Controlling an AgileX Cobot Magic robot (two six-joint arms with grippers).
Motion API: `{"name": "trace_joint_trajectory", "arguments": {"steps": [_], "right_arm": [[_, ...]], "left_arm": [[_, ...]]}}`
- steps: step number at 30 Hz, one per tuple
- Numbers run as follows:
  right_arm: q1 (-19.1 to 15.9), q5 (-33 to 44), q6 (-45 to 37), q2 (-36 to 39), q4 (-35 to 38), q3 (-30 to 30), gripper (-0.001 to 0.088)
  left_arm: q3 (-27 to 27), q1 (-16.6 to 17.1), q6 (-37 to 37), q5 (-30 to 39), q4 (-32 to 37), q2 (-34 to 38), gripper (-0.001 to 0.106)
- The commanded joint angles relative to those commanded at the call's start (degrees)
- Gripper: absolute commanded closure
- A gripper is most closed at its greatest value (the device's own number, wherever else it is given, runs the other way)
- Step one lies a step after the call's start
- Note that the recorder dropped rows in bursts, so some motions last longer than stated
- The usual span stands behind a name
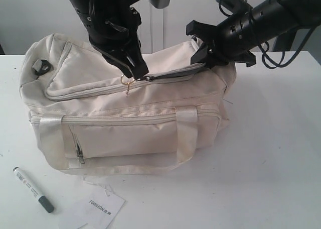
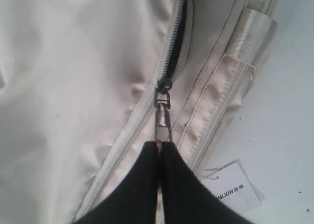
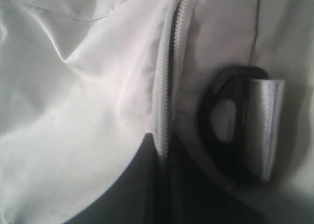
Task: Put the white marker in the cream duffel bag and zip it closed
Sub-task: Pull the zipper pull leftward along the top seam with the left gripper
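Cream fabric bunches under both tools, and that is where trouble could start. The left gripper [image 1: 134,74] is pinched tight on the metal zip pull [image 2: 162,120] of the cream duffel bag [image 1: 125,133], and a dark slit [image 2: 177,42] of unzipped track runs on beyond the slider [image 2: 163,94]. The right gripper [image 1: 206,55] is closed at the bag's far end beside the black strap ring [image 3: 223,121]. It seems to nip the zip seam there, though its wrist view is too close and dim to be sure. The white marker [image 1: 32,189] lies on the table [image 1: 271,153] in front of the bag and apart from it (near the paper tag [image 1: 103,209]), not inside.

The main risk, as I judge it, is that running the zip shut now would seal the bag without the marker. The thin pull could also slip from the fingers. The soft bag could drag along if the right-hand hold gives. The slit also looks narrow for passing a marker through.
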Motion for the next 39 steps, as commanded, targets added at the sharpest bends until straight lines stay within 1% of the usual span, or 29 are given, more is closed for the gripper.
{"name": "trace_joint_trajectory", "arguments": {"steps": [22,29,39], "right_arm": [[0.00,0.54,0.00,-0.89,-1.15,0.00,0.0868],[0.00,0.71,0.00,-0.89,-1.15,0.00,0.0868],[0.00,0.68,0.00,-0.89,-1.15,0.00,0.0868]], "left_arm": [[0.33,0.00,1.07,0.00,1.28,0.00,0.105],[2.03,1.87,1.07,0.00,1.01,0.00,0.105],[2.03,2.77,1.07,0.00,0.88,0.00,0.105]]}}
